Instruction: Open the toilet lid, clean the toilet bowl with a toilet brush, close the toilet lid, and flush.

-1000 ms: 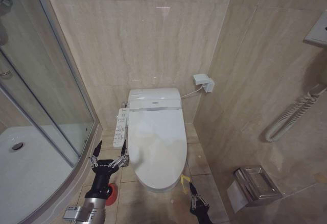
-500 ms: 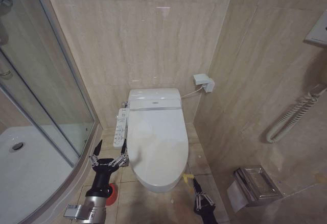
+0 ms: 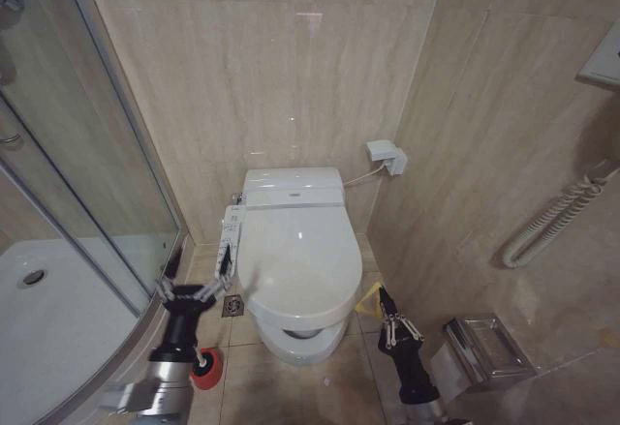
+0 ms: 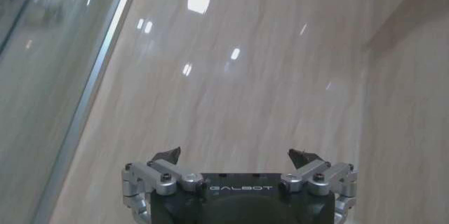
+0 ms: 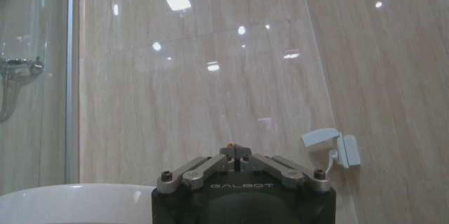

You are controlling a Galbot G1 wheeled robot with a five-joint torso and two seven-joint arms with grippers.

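Toilet lid was raised partway off the toilet bowl, front edge lifted, dark gap beneath. Right gripper sat at the lid's right front edge, fingers pinched together on the yellow loop. Left gripper hung left of the toilet, fingers spread, empty. Toilet brush stood on the floor by the left arm.
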